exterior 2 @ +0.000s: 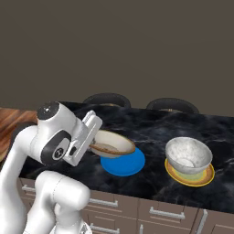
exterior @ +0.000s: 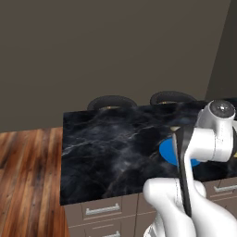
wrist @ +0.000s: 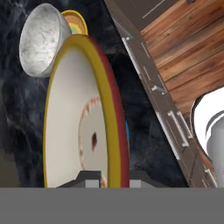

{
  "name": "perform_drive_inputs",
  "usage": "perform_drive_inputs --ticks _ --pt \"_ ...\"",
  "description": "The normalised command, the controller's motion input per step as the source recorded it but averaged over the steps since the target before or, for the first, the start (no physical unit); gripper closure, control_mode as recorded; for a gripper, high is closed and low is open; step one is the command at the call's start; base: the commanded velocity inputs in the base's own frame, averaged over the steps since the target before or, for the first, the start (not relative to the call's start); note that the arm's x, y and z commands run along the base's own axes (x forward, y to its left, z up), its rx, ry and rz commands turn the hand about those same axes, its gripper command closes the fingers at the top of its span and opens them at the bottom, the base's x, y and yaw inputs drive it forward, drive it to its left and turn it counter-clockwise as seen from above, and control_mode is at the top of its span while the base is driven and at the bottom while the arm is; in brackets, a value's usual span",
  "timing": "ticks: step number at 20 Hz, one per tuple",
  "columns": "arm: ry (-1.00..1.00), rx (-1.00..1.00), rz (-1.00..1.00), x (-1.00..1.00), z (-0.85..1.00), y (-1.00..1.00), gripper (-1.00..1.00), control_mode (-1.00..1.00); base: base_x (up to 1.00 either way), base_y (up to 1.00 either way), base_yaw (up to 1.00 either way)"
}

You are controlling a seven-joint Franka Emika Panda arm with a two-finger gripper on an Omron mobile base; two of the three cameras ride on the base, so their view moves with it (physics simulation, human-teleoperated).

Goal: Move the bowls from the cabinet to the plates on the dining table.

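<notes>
The shallow cream bowl [exterior 2: 113, 143] with the tan-brown rim hangs tilted just above the bright blue plate [exterior 2: 123, 163] on the dining table [exterior 2: 155, 132]. My gripper [exterior 2: 94, 146] is shut on the bowl's rim from the left. In the hand view the cream bowl [wrist: 81, 122] stands edge-on between my fingertips [wrist: 89, 178], with a sliver of the blue plate [wrist: 127, 131] behind it. The grey-white marbled bowl [exterior 2: 188, 155] sits upright on the yellow-orange plate [exterior 2: 196, 176] to the right. In the left base view my arm covers part of the blue plate [exterior: 167, 152]. The cabinet is in view.
Two dark round chair backs [exterior 2: 106, 99] [exterior 2: 172, 105] stand behind the table's far edge. Brown drawer fronts with silver handles [exterior 2: 165, 213] run below the near edge. Wooden floor [exterior: 28, 176] lies left of the table. A plain dark wall rises behind.
</notes>
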Motion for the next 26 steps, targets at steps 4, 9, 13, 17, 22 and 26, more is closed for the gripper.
perform_drive_inputs --ticks 4,9,13,17,22,26 --pt "-0.23 -0.05 0.05 0.03 -0.26 0.0 1.0 -1.0 0.0 0.0 0.0" --pt "-0.2 -0.06 0.03 -0.09 -0.34 0.0 1.0 -1.0 0.0 0.0 0.0" --pt "-0.1 -0.06 0.0 -0.26 -0.46 0.03 1.0 -1.0 0.0 0.0 0.0" --pt "-0.04 -0.04 0.0 -0.11 -0.47 0.12 1.0 -1.0 0.0 0.0 0.0" --pt "-0.07 -0.05 0.0 0.05 -0.54 0.15 1.0 -1.0 0.0 0.0 0.0" --pt "-0.08 -0.05 0.0 0.1 -0.59 0.11 1.0 -1.0 0.0 0.0 0.0"
